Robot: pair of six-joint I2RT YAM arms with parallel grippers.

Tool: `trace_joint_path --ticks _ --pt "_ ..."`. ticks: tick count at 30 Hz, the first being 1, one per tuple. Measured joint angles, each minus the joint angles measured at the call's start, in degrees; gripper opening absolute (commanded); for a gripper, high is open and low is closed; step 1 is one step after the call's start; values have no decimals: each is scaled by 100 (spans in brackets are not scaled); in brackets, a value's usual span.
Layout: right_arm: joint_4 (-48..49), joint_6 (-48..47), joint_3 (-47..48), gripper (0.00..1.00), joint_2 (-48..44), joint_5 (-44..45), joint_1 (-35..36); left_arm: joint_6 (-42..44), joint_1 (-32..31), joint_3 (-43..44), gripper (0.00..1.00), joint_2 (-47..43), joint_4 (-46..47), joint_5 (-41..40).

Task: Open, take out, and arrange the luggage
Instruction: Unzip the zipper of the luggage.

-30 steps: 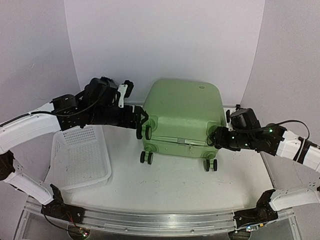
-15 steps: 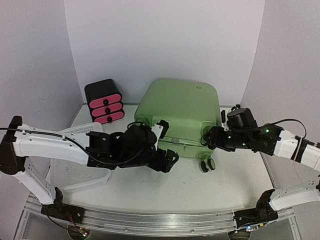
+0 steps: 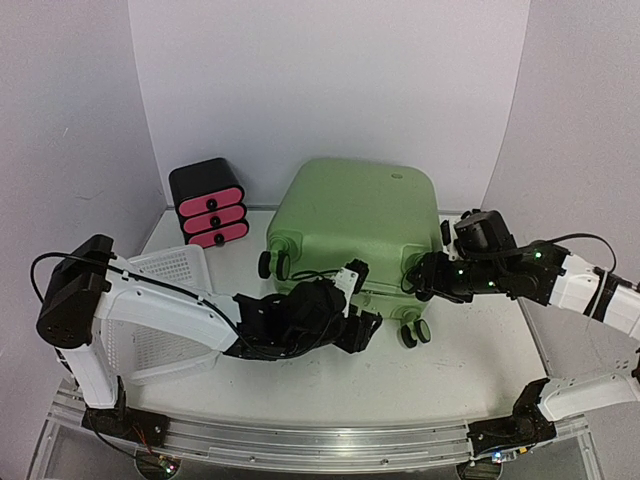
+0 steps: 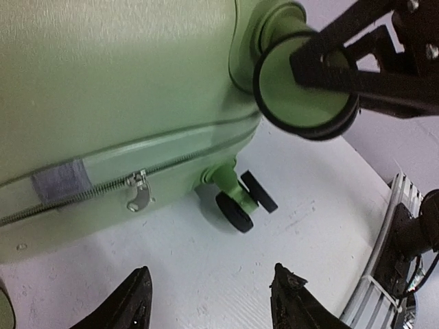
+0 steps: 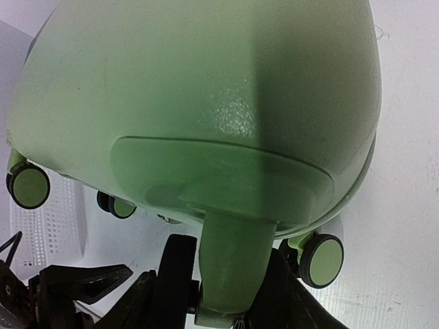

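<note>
The luggage (image 3: 355, 222) is a light-green hard-shell suitcase lying shut at the middle back of the table, wheels toward me. My right gripper (image 3: 413, 280) is shut on its upper right wheel caster (image 5: 233, 267), with a finger on each side of the black double wheel. My left gripper (image 3: 368, 326) is open and empty, low over the table just in front of the suitcase's seam. In the left wrist view its fingertips (image 4: 138, 295) frame bare table below the zipper pull (image 4: 139, 192) and the lower right wheel (image 4: 236, 208).
A small black drawer box with pink fronts (image 3: 208, 203) stands at the back left. A white perforated basket (image 3: 160, 300) lies at the left, under my left arm. The metal rail (image 4: 387, 264) runs along the table's near edge.
My left arm has swung from the suitcase's left wheels down and right to its front seam. The suitcase has turned a little in the right gripper's hold. The drawer box has come into view.
</note>
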Motion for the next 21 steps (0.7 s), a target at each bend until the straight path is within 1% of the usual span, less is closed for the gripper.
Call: trace_joint_path --ticks 4,7,9,12,14,18,21 --pt "-157 2 79 50 11 -109 0 487 2 -72 57 289 879 -319" --pt "-251 4 133 50 39 -173 0 723 7 -31 57 623 1246 -531" --pt "-315 4 184 50 68 -192 0 750 9 33 56 831 1318 -669" --pt "-345 4 205 50 83 -201 0 754 28 162 52 1152 1421 -859" --pt "-348 4 208 50 83 -201 0 748 35 232 49 1281 1440 -997" --pt "-361 4 214 49 83 -203 0 754 68 431 47 1495 1493 -1231" --pt "-363 4 214 49 85 -205 0 789 94 588 41 1626 1578 -1379"
